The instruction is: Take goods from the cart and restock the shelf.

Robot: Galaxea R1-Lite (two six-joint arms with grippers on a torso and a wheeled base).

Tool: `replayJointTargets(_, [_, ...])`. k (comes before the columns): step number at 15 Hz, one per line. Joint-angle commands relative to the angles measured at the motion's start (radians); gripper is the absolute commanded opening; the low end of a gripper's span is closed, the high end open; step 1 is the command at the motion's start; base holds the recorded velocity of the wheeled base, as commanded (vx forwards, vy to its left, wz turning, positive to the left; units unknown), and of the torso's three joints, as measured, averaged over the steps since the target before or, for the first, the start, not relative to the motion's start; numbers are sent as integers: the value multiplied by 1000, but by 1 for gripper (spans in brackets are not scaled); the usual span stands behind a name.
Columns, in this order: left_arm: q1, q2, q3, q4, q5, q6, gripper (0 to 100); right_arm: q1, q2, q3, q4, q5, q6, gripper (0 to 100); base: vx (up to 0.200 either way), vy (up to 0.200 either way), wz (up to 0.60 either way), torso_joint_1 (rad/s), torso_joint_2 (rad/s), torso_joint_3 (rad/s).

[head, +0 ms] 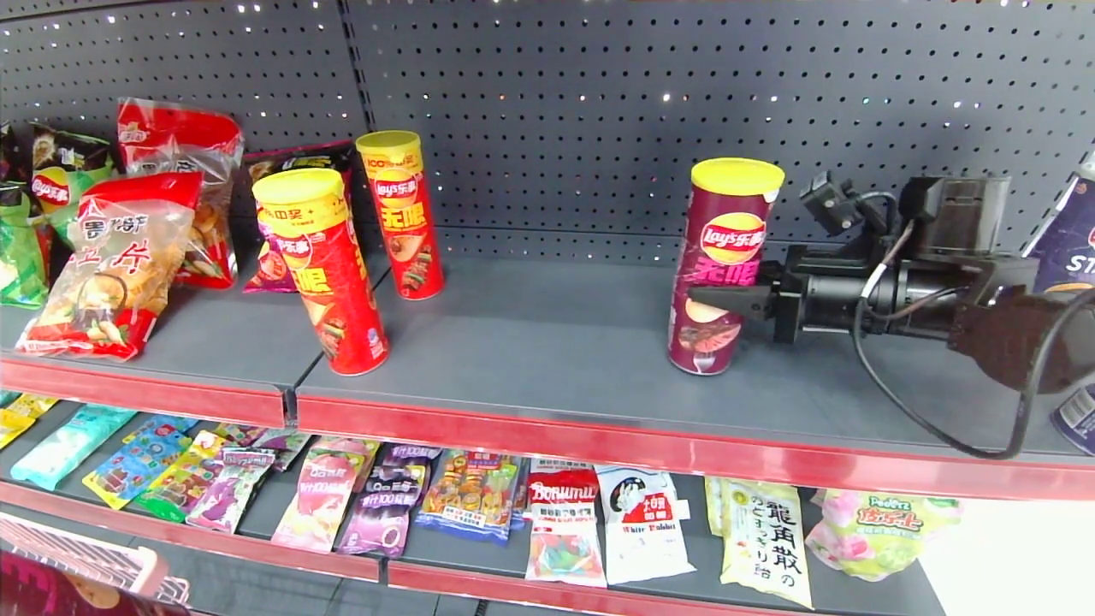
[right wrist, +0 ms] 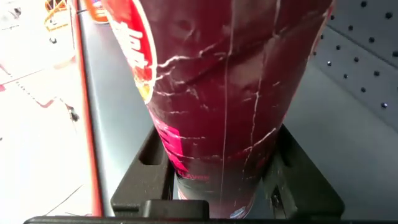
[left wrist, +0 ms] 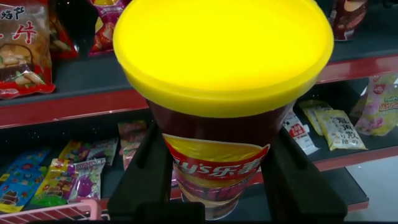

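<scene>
right gripper (head: 706, 296) (right wrist: 217, 165): clenched on the maroon can, one finger each side of the lower half; arm comes in from the right, over the upper shelf
maroon can (head: 724, 257) (right wrist: 217, 81): yellow lid, about upright, base down at the upper shelf board, right of middle, nearer the front edge than the back wall; cannot tell if its weight is on the board
left gripper (left wrist: 217, 183): grasping a second maroon can, black fingers (left wrist: 146, 168) pressed on both sides of the body under the lid
second maroon can (left wrist: 217, 62): yellow lid towards the camera, held off the boards, out in front of the shelves
upper shelf (head: 547, 342): grey board, red front strip
near red can (head: 321, 274): yellow lid, leaning, left of middle, close to the front edge
far red can (head: 402, 214): yellow lid, just behind and right of the near red can, apart from it
snack bags (head: 120, 265): propped at the far left of the upper shelf, red and green ones
blue can (head: 1069, 239): at the right edge, behind the right arm, partly cut off
lower shelf (head: 342, 565): flat candy packs (head: 479, 496) in a row
cart (head: 85, 560) (left wrist: 50, 214): pink wire rim, near left corner
pegboard (head: 599, 103): grey back wall behind the upper shelf
</scene>
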Motion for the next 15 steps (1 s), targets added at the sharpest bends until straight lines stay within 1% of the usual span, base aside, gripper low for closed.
replayJointTargets(1, [0,5,-1,0,-2,0,0,-3,-84,104,-77,-2,7,0,0,0,0,0,0,0])
replayJointTargets(5, [0,2,-7,-1,-1,0,0,5,-130,187,-104,0,22,0,0,0,0,0,0,0])
replayJointTargets(7, [0,0,-7,-1,-1,0,0,17,-134,221,-149,0,22,0,0,0,0,0,0,0])
replayJointTargets(15, [0,-4,-7,0,1,0,0,50,-114,236,-154,0,16,0,0,0,0,0,0,0])
